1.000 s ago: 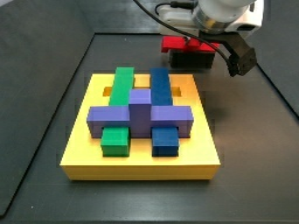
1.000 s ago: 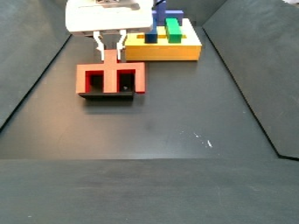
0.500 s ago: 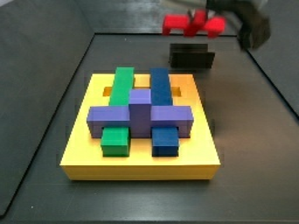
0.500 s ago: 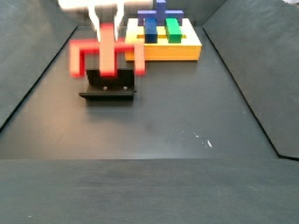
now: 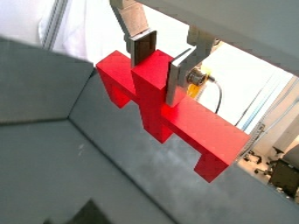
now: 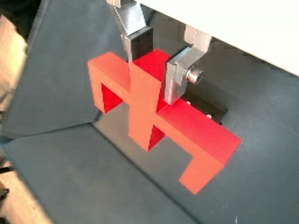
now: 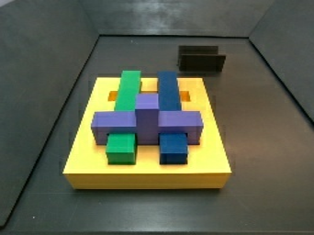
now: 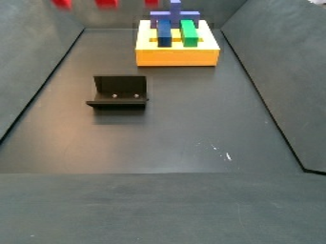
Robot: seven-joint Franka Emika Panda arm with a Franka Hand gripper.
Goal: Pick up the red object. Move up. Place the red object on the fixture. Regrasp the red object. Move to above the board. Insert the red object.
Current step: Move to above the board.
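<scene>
Between the claw's (image 5: 160,59) two fingers (image 5: 142,48) sits one red object (image 5: 163,109).

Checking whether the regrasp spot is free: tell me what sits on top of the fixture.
Nothing: the fixture stands bare in both side views. The gripper holds the red object lifted, fingers clamping its middle tab.

Gripper (image 5: 163,54) clamped across raised middle tab of red object (image 5: 158,105), one finger (image 6: 177,72) on each side, seen in both wrist views. Red object hung above floor (image 6: 82,175), well clear of it. In a side view, red object (image 8: 84,3) cut off at upper frame edge, high above fixture (image 8: 118,93). Fixture (image 7: 201,60) stood on floor behind board (image 7: 147,163), apart from it. Long blocks (image 7: 147,92) lay side by side on board, cross block (image 7: 147,122) across them.
</scene>
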